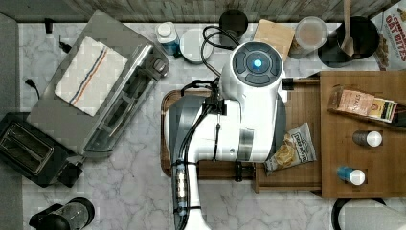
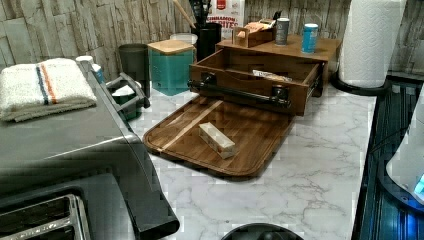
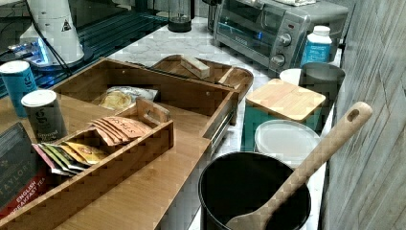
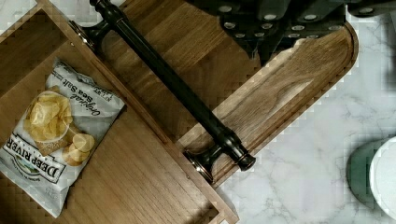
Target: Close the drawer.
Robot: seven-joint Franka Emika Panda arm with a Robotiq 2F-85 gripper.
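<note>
Apparently above the tray, hand [image 4: 275, 28], drawer [image 4: 140, 186] open beside it.

The arm [image 1: 239, 120] has glossy white shells, grey joint bands, black cables, and a blue-lit round cap.

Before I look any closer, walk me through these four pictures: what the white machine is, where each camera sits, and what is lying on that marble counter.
The white machine is a robot arm, seen from above in the top view. Two other cameras look across the counter from its sides, and a fourth rides on the arm's wrist, looking down. The arm's gripper is the dark part in the wrist view; it holds nothing I can see. On the marble counter stands a wooden cabinet whose drawer is pulled open, with a dark bar handle across its front. Inside lies a bag of chips. In front of the drawer sits a rounded wooden tray carrying a small block. A toaster oven is nearby.
</note>
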